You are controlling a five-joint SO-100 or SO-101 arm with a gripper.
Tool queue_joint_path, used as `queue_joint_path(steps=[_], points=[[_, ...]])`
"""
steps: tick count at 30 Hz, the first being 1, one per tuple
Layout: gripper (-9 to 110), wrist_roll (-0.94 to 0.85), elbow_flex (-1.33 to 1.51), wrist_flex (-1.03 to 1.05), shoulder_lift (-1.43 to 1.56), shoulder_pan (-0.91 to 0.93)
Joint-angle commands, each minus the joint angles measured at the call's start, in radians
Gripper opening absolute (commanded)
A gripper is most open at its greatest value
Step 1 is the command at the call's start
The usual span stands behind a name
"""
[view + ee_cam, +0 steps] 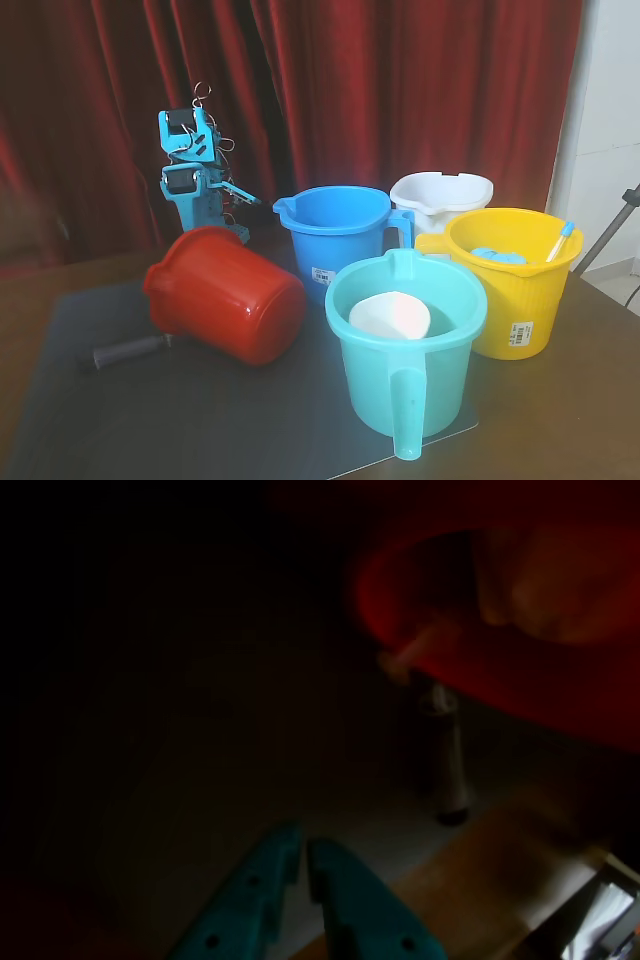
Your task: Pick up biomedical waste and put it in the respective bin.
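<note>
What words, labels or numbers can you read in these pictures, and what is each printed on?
No text is legible.
Sticker on the blue bucket: barcode-like print, too small to read.
Sticker on the yellow bucket: too small to read.
Wrist view: too dark, no text visible.

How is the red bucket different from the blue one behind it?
The red bucket lies tipped on its side on the dark mat, its bottom facing the fixed view; the blue bucket stands upright with its mouth up. The blue one shows a handle on its right in that view; the red one has a separate dark object lying by its rim. A sticker shows on the blue one, none on the red. Both are plastic with a pouring lip.
</note>
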Motion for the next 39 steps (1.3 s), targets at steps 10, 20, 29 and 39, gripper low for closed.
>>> queue_joint_path(steps=[10,20,29,39], points=[[0,-0.005,0.037,-0.006,-0.009,-0.009],[0,0.002,0.035,-0.006,-0.009,-0.009],[0,0.009,0.035,-0.006,-0.009,-0.009],[0,0.009,0.035,-0.006,-0.009,-0.009]])
